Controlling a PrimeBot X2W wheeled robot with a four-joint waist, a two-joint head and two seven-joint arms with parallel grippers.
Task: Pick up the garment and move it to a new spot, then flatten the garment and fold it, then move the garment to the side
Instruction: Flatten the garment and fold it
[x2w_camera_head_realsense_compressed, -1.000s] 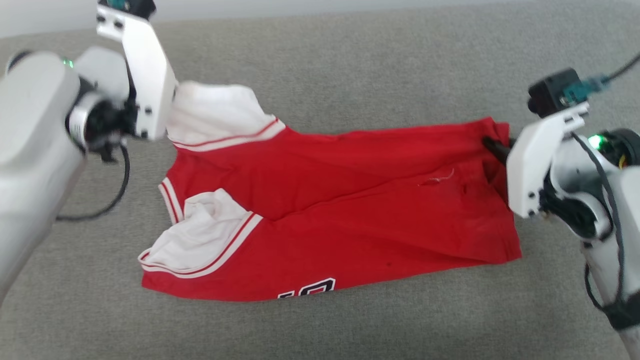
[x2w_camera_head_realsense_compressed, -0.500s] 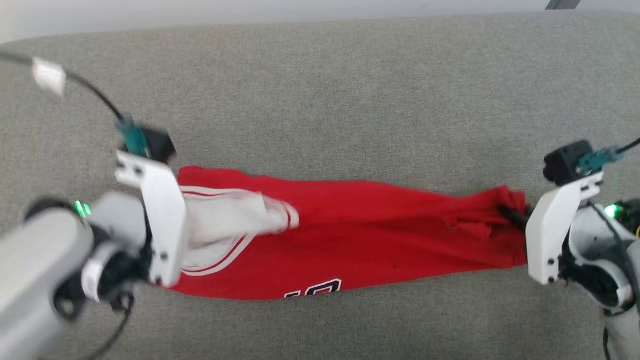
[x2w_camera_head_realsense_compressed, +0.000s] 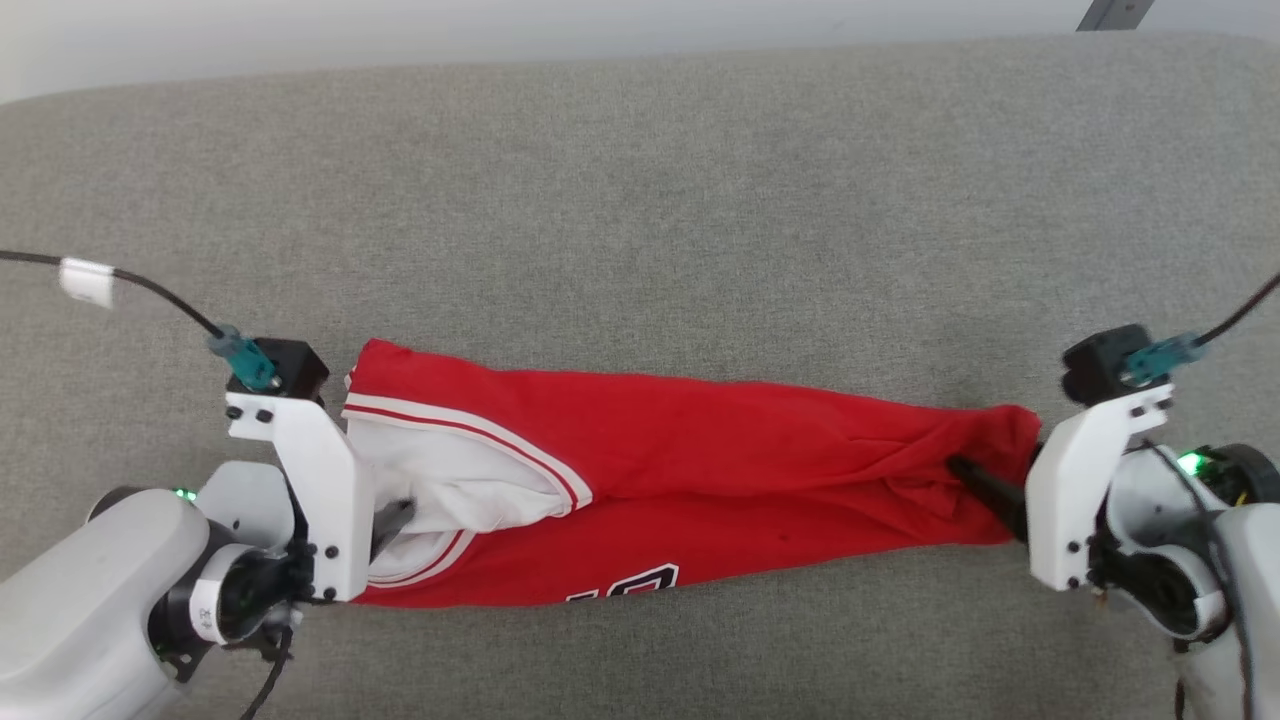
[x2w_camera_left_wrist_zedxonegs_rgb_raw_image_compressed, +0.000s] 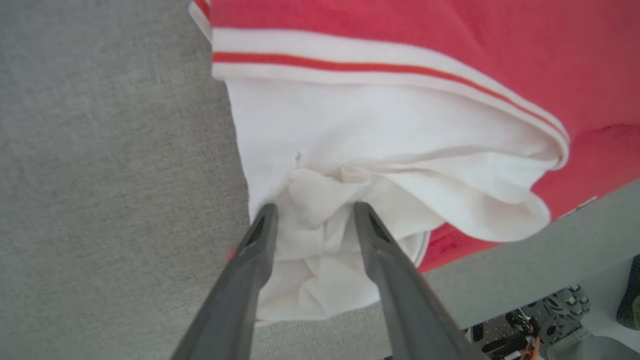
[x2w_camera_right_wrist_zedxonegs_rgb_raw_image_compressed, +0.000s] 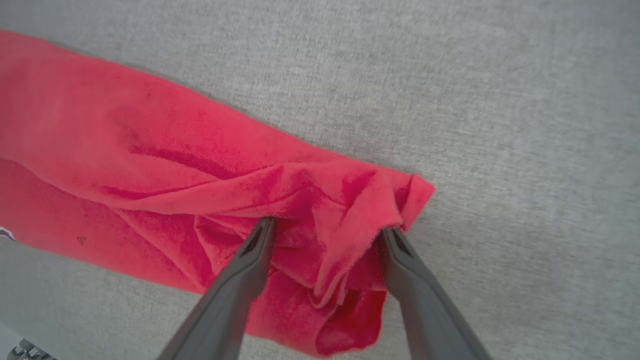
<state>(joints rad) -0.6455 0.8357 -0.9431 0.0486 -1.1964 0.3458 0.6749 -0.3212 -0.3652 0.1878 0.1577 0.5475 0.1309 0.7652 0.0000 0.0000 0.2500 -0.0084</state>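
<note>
The garment (x2w_camera_head_realsense_compressed: 700, 470), red with a white striped-trim sleeve, lies on the grey cloth surface (x2w_camera_head_realsense_compressed: 640, 200) as a long narrow band running left to right. My left gripper (x2w_camera_head_realsense_compressed: 395, 520) is at its sleeve end. In the left wrist view this gripper (x2w_camera_left_wrist_zedxonegs_rgb_raw_image_compressed: 312, 210) stands open, its fingers either side of a bunched white fold of the garment (x2w_camera_left_wrist_zedxonegs_rgb_raw_image_compressed: 400, 125). My right gripper (x2w_camera_head_realsense_compressed: 975, 480) is at the hem end. In the right wrist view that gripper (x2w_camera_right_wrist_zedxonegs_rgb_raw_image_compressed: 327, 227) is also open, with crumpled red cloth of the garment (x2w_camera_right_wrist_zedxonegs_rgb_raw_image_compressed: 150, 150) loose between its fingers.
The grey surface reaches well beyond the garment toward the back and front. Its far edge runs along the top of the head view. A black cable with a white tag (x2w_camera_head_realsense_compressed: 85, 280) hangs over the left side. Robot base parts (x2w_camera_left_wrist_zedxonegs_rgb_raw_image_compressed: 540, 330) show below the surface's near edge.
The garment, spread wide a second ago, has been doubled over toward me into a narrow band and laid down. Both grippers have gone from shut on its ends to open. The head camera has shifted.
</note>
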